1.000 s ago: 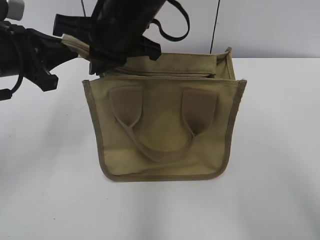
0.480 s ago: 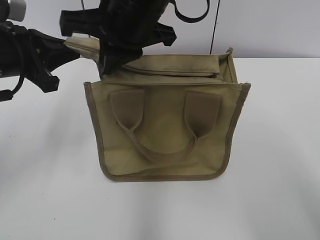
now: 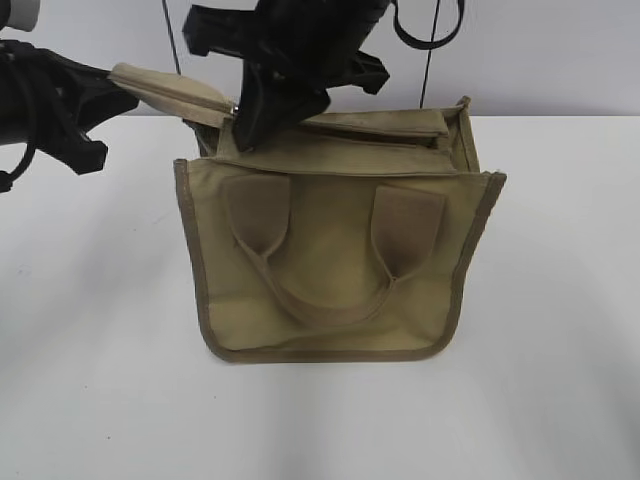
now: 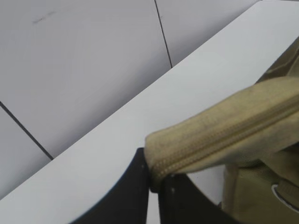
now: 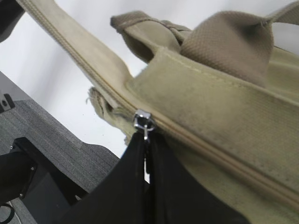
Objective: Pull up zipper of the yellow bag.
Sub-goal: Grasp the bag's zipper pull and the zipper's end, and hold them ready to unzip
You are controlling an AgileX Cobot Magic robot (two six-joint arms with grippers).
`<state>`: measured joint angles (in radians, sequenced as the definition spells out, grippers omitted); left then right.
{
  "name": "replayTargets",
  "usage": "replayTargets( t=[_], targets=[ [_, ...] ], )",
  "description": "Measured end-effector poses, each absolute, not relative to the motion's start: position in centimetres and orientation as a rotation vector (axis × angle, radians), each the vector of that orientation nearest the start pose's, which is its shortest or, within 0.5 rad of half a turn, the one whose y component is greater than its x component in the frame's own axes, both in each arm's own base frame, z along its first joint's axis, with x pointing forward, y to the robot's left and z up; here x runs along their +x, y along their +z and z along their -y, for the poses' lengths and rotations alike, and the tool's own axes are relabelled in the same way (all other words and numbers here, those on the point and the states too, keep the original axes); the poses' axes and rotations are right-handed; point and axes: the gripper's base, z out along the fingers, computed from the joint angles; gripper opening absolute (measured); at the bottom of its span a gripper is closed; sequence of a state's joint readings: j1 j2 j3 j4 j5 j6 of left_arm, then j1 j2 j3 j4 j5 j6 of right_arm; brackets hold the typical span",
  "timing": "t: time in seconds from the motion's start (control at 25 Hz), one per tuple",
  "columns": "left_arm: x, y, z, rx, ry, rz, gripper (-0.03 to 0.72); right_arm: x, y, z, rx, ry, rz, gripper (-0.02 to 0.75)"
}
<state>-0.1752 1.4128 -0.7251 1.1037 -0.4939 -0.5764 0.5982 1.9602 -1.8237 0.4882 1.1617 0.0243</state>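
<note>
We count one yellow bag (image 3: pixel 340 270) standing on one white table (image 3: pixel 100 380). On the bag's front face we see two wide strap handles (image 3: pixel 330 255), joined into one U. One zipper (image 5: pixel 143 122) sits along the bag's top strip, a single silver slider with its pull. Above the bag's top edge we count two grippers: the left gripper (image 4: pixel 155 186) and the right gripper (image 5: pixel 147 154).
</note>
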Motion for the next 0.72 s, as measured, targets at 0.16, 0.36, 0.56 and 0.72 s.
replayTargets(
  t=[0.16, 0.36, 0.56, 0.72],
  targets=[
    [27.9, 25.3, 8.7, 0.858, -0.215, -1.709, 0.011, 34.0, 30.3, -25.9, -0.638, 0.843, -2.772, -0.015],
    [27.6, 24.7, 8.6, 0.841, -0.218, -1.739, 0.011, 35.0, 30.2, -24.3, -0.604, 0.840, -2.780, -0.015],
    [26.9, 24.2, 8.4, 0.822, -0.226, -1.763, 0.011, 35.9, 30.2, -22.9, -0.562, 0.833, -2.788, -0.015],
    [26.6, 23.7, 8.2, 0.809, -0.232, -1.788, 0.011, 36.4, 30.1, -21.8, -0.542, 0.799, -2.801, -0.015]
  ],
)
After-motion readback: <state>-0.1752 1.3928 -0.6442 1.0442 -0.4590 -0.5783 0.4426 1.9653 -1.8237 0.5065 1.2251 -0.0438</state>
